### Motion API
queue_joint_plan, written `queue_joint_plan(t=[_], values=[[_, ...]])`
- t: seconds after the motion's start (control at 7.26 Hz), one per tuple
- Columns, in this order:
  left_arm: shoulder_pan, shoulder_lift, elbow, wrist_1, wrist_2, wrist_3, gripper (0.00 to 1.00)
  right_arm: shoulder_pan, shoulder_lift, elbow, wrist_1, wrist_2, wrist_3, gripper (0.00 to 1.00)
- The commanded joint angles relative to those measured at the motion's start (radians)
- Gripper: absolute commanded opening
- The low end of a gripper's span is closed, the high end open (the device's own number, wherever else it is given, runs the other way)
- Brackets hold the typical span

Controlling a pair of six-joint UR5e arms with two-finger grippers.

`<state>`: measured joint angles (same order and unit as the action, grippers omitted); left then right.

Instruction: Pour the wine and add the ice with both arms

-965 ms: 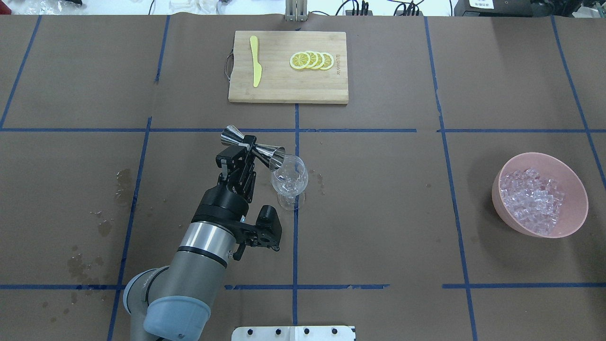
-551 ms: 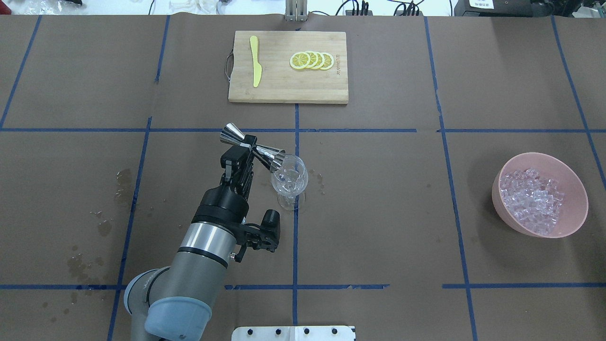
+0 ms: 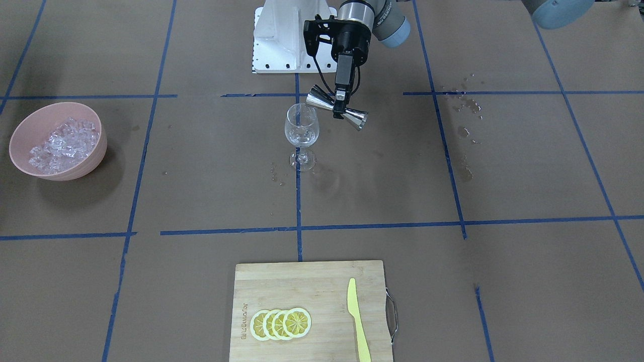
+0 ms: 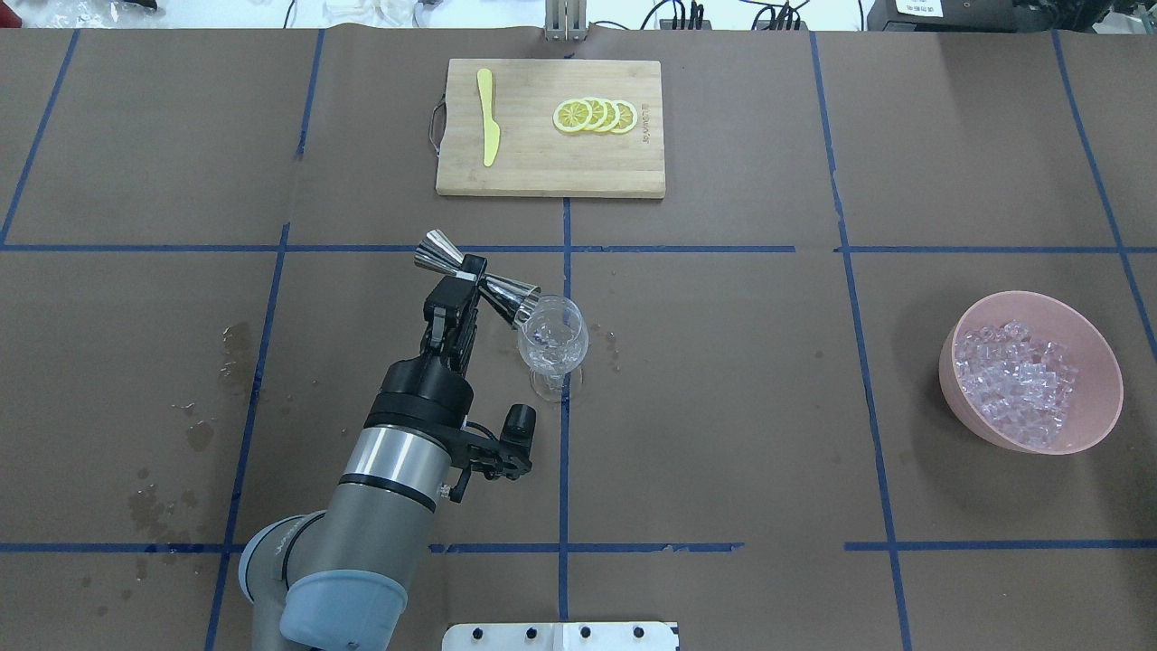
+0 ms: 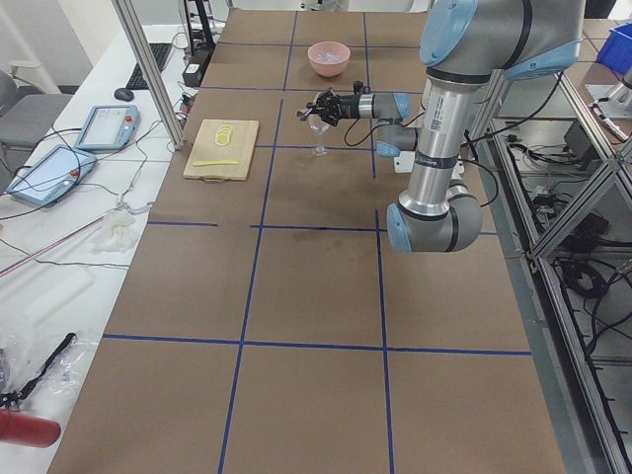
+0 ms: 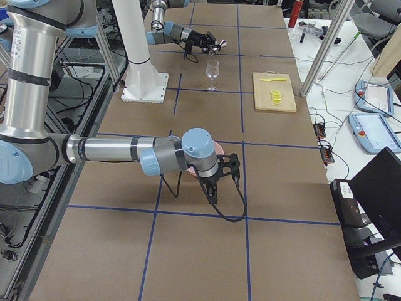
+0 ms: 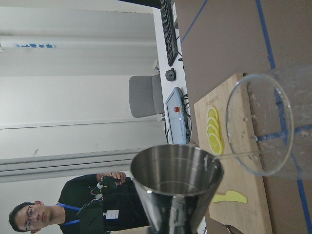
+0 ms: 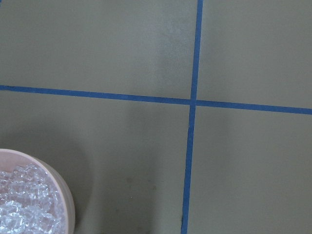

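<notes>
Just ahead of the left gripper [image 4: 461,282], which is clamped on the waist of a tilted steel jigger [image 4: 495,289], the lower cup's mouth meets the rim of the wine glass [image 4: 552,336]; whether they touch or sit just apart I cannot tell. The likely slip is a nudge against that rim. The glass is tall on a narrow foot, so it could rock or tip. A pour started off-centre would run onto the worktop [image 4: 723,407], where wet spots [image 4: 237,339] already lie to the gripper's left. The ice [image 4: 1019,380] sits heaped in a pink bowl [image 4: 1039,306] far to this gripper's right. The right gripper [image 6: 212,193] hangs by that bowl, its fingers unreadable. While the jigger is at the glass's rim, it could get in the way of ice delivery. Farther ahead of the left gripper lies a cutting board [image 4: 550,172] with lemon slices [image 4: 597,116] and a yellow knife [image 4: 488,117].
</notes>
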<state>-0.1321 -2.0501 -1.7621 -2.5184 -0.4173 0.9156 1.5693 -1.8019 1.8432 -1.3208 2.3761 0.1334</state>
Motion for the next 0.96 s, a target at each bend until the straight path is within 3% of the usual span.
queue_joint_plan(t=[0.0, 0.41, 0.83], values=[[-0.004, 0.001, -0.004, -0.113, -0.001, 0.002, 0.0, 0.0, -0.002, 0.001, 0.0, 0.0, 0.002, 1.0], [-0.029, 0.017, -0.011, -0.273, -0.043, -0.009, 0.0, 0.0, -0.002, -0.001, 0.0, 0.0, 0.003, 1.0], [-0.038, 0.109, -0.013, -0.37, -0.085, -0.11, 0.0, 0.0, -0.013, -0.004, 0.0, 0.003, 0.002, 1.0]])
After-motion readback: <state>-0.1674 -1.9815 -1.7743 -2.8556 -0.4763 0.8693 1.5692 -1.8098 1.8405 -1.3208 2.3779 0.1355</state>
